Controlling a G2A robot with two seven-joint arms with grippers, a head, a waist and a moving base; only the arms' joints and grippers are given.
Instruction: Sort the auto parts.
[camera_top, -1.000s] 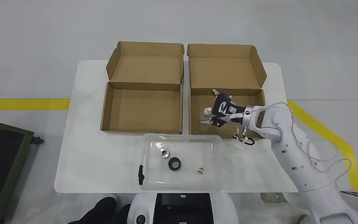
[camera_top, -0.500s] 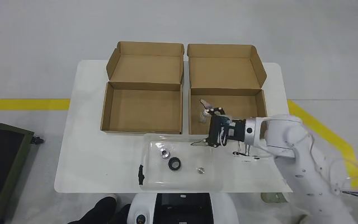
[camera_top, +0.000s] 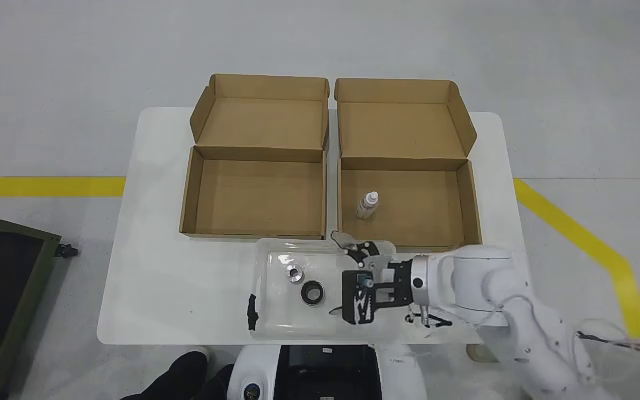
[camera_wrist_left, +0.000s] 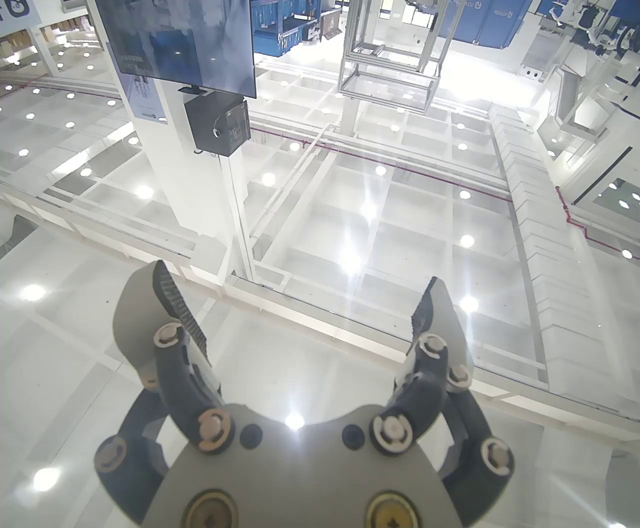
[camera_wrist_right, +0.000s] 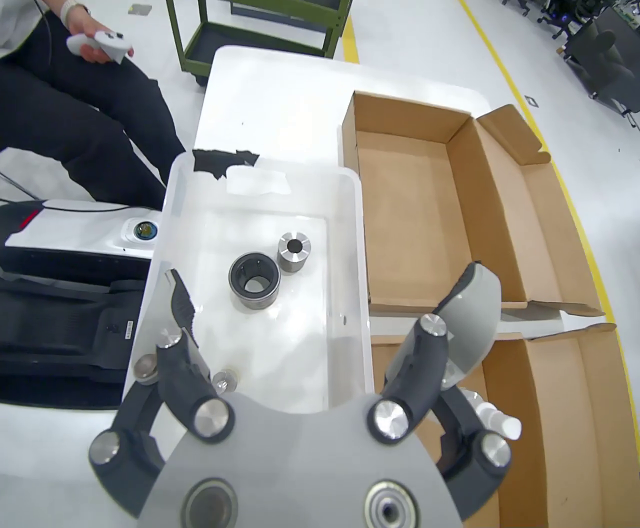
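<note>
Top view: 2 open cardboard boxes side by side at frame centre on the white table (camera_top: 160, 250), left box (camera_top: 253, 195) (camera_wrist_right: 415, 215) bare inside, right box (camera_top: 420, 205) (camera_wrist_right: 550, 425) holding 1 small white bottle (camera_top: 367, 205) (camera_wrist_right: 492, 417), lying near that box's left wall. 1 clear plastic bin (camera_top: 270, 250) (camera_wrist_right: 357, 225) sits just below the boxes, lower centre of frame, with 1 strip of black tape (camera_top: 251, 312) (camera_wrist_right: 225, 160) on its left rim. 3 parts in the bin: 1 grey slotted cylinder (camera_top: 295, 272) (camera_wrist_right: 294, 251), 1 black ring (camera_top: 313, 293) (camera_wrist_right: 254, 280) just beside it, and 1 small silver part (camera_wrist_right: 226, 380) apart from those two, close under the right gripper. Right gripper (camera_top: 348, 275) (camera_wrist_right: 325, 285) hangs over the bin's right half, jaws spread wide, nothing between them, one finger over the bin's near wall and the other over the wall on the box side. Left gripper (camera_wrist_left: 296, 280) points up at the ceiling, jaws also wide apart and holding nothing.
</note>
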